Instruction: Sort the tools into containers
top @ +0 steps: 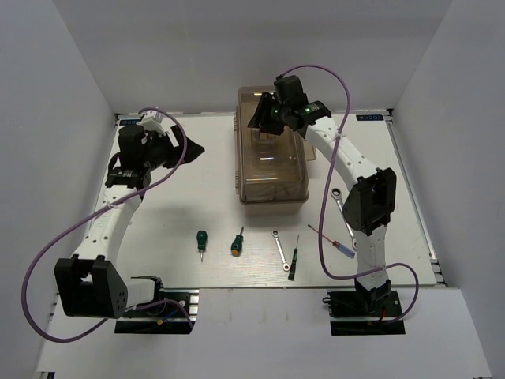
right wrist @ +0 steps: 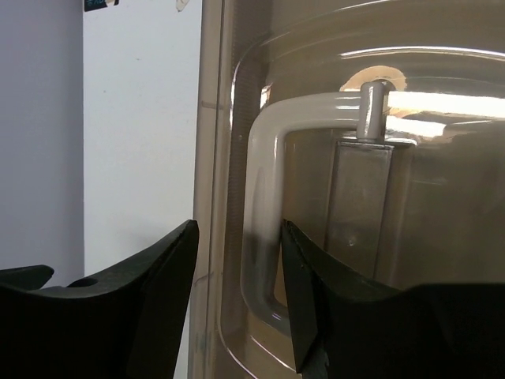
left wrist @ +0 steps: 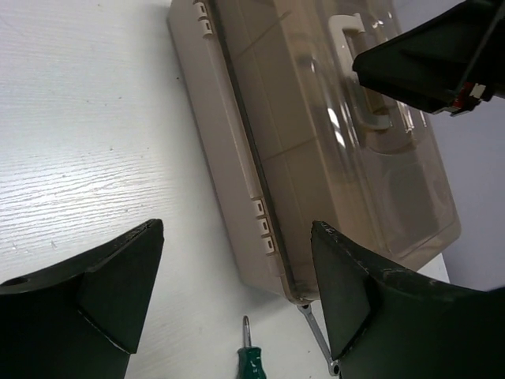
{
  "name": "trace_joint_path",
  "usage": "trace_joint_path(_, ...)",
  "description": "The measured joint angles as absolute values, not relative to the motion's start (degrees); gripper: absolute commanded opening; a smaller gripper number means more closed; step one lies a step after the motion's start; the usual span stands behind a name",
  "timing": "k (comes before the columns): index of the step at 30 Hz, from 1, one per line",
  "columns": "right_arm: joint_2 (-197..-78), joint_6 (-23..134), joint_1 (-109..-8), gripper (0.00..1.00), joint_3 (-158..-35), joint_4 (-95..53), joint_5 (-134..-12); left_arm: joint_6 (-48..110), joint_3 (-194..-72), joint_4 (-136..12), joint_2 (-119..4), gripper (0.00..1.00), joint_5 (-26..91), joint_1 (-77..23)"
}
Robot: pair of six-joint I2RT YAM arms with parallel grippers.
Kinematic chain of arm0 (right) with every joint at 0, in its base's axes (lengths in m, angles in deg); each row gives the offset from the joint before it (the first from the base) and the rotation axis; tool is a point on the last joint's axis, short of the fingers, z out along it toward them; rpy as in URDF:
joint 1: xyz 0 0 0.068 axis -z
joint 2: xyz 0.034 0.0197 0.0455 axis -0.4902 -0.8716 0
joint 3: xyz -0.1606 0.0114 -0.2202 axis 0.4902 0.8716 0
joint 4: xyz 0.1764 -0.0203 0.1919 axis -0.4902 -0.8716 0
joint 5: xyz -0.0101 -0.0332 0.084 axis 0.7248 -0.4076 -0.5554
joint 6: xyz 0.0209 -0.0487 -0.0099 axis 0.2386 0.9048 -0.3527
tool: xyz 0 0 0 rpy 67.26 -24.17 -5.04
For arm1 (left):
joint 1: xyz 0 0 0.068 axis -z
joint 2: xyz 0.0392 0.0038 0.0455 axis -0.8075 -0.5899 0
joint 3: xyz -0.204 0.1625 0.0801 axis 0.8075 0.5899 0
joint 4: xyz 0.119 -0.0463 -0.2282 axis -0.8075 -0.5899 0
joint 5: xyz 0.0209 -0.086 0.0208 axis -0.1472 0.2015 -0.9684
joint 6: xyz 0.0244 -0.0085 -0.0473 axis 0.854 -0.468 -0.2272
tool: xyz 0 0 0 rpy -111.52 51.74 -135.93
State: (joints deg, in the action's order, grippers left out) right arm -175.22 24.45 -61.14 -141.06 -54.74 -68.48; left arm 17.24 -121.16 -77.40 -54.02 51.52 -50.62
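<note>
Top view: toolbox (top: 272, 170) mid-tabletop (top: 158, 237); right pincer (top: 264, 118) over its far end, left pincer (top: 189, 148) off to its left.
Left wrist: left pincer (left wrist: 237, 229) spread wide, empty; toolbox (left wrist: 316, 158) just ahead.
Right wrist: right pincer (right wrist: 237, 229) parted; handle (right wrist: 264, 158) shows in the gap, not gripped.

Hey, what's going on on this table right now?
Two robot arms are set to sort tools into a toolbox, whose lid is shut. The right claw hangs open over the lid beside the handle. The left claw hovers open beside the box, holding nothing. Six tools lie loose on the table, among them a green-handled screwdriver and a wrench.
</note>
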Motion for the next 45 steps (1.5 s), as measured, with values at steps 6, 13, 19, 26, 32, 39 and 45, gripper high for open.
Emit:
trace_joint_path(6,-175.6,22.8,-59.6,0.47,-141.1,-54.4,-72.9,16.8,-122.9,-75.7,-54.9,0.84,53.8,-50.6)
trace_joint_path(13,-176.0,21.7,-58.2,0.47,-141.1,-53.9,-76.9,15.1,-126.7,-72.6,-58.9,0.81,56.8,-50.1)
trace_joint_path(19,-176.2,20.7,-57.5,0.44,-141.1,-53.8,-78.8,13.2,-130.1,-70.2,-63.5,0.77,59.0,-48.9)
trace_joint_path(26,-176.3,19.5,-56.6,0.38,-141.2,-53.8,-80.5,11.4,-134.6,-67.6,-69.1,0.75,60.2,-45.3)
trace_joint_path(32,-176.3,18.8,-56.1,0.36,-141.5,-53.7,-81.6,10.3,-137.5,-66.4,-73.0,0.73,60.5,-42.0)
trace_joint_path(39,-176.3,17.9,-55.9,0.36,-141.5,-53.7,-82.3,9.1,-143.3,-65.5,-78.9,0.72,59.5,-38.2)
trace_joint_path(45,-176.3,17.5,-55.5,0.35,-141.5,-53.6,-83.1,7.8,-149.0,-65.9,-84.6,0.7,56.4,-35.8)
